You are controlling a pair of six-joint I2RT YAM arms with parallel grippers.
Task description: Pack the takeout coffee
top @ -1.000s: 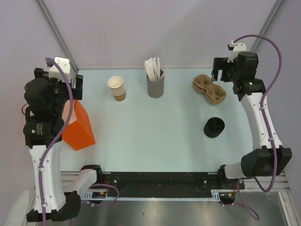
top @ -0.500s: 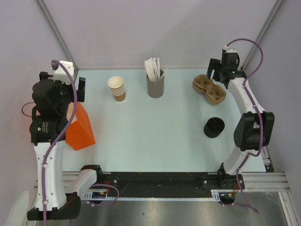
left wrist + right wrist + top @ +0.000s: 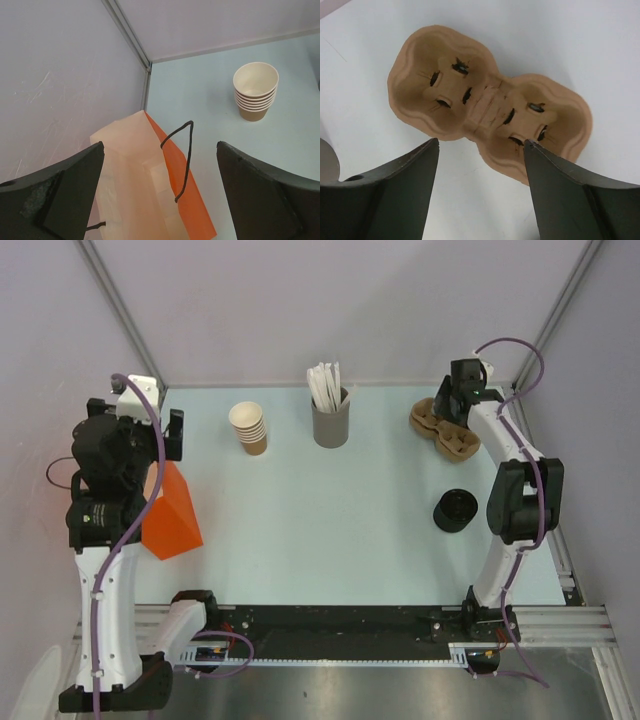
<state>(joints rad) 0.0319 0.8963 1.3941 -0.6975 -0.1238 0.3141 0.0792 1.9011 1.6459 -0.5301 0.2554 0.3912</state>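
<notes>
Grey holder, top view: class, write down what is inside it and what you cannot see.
Inside the holder stand white sticks, their tops rising above the rim. Their lower ends and the holder's floor are hidden by its grey wall.

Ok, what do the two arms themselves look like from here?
Both the left arm and right arm have white links joined by chunky black joints. A purple cable loops along each. The fingers are dark, broad and wedge-shaped.
</notes>
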